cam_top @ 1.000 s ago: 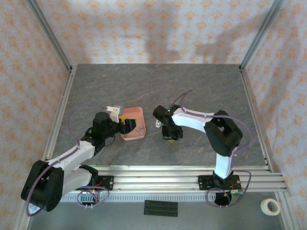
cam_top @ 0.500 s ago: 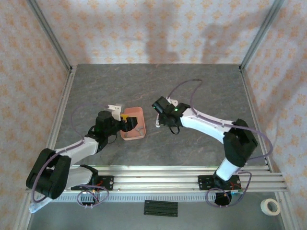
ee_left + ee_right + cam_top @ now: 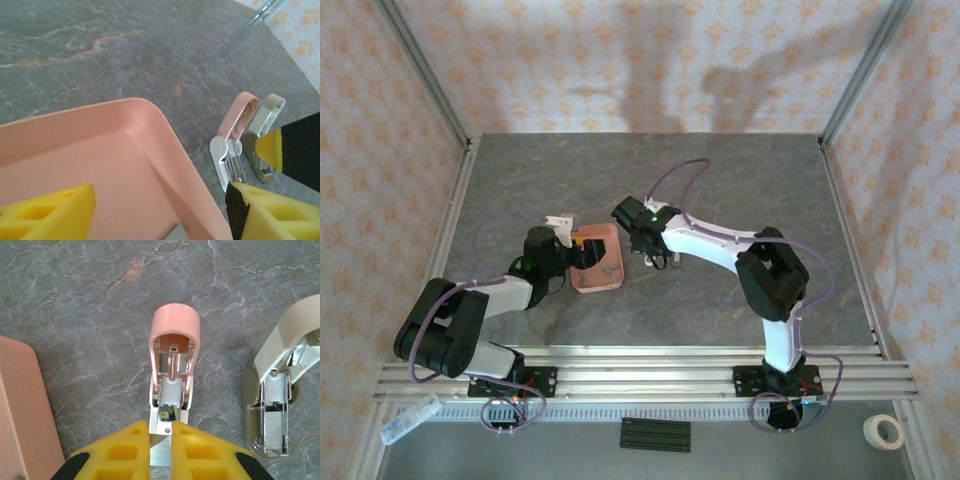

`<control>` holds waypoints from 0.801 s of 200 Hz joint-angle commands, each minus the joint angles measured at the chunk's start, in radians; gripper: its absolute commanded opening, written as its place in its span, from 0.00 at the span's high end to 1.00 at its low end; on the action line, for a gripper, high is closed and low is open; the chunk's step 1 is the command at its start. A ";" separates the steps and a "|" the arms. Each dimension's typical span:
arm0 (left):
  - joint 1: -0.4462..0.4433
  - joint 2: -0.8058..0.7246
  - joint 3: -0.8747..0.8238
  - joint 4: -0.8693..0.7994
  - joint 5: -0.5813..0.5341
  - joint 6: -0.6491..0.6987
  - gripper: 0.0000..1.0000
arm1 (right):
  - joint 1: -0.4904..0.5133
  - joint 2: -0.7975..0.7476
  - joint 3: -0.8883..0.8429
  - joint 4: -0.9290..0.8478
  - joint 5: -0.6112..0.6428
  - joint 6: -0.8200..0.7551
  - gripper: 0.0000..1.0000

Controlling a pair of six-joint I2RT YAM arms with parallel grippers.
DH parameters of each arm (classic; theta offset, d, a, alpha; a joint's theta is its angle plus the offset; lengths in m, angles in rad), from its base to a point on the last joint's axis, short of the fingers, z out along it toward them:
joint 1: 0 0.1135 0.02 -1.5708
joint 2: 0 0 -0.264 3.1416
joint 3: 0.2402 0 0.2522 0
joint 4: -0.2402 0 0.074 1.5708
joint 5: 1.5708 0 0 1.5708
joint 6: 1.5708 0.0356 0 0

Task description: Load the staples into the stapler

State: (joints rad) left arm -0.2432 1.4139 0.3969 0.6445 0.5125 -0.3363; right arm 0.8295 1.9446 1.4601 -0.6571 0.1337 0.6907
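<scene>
The stapler (image 3: 175, 325), pale pink with a white base, lies on the grey table with its lid swung up and its channel bared. My right gripper (image 3: 160, 427) is shut on a shiny metal strip, the staples (image 3: 160, 452), right at the near end of that channel. In the left wrist view the stapler (image 3: 235, 132) lies just right of the salmon-pink tray (image 3: 165, 145). My left gripper (image 3: 162, 192) is open and hovers above the tray, short of its right wall. From above, small dark bits (image 3: 608, 268) lie in the tray (image 3: 588, 283).
A second, beige stapler (image 3: 280, 390) lies open just right of the pink one, close to my right fingers. Metal rails (image 3: 650, 360) run along the near edge. A tape roll (image 3: 889, 431) and a black block (image 3: 655, 434) sit in front of them.
My right gripper has swung left and a little farther, ending close beside the tray at the stapler. The left gripper has stayed at the tray while its arm folded in.
</scene>
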 commanded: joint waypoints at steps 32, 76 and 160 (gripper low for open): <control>0.036 0.020 0.001 0.085 -0.007 -0.015 0.29 | -0.017 0.043 0.036 -0.043 -0.002 0.037 0.87; 0.037 0.022 -0.001 0.093 0.011 -0.011 0.29 | -0.017 0.050 0.027 -0.039 -0.019 0.047 0.87; 0.038 0.019 -0.002 0.092 0.017 -0.011 0.28 | -0.016 0.063 0.003 -0.034 -0.039 0.067 0.87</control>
State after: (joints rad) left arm -0.2150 1.4292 0.3969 0.7010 0.5171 -0.3428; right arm 0.8146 1.9881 1.4670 -0.6659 0.0853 0.7349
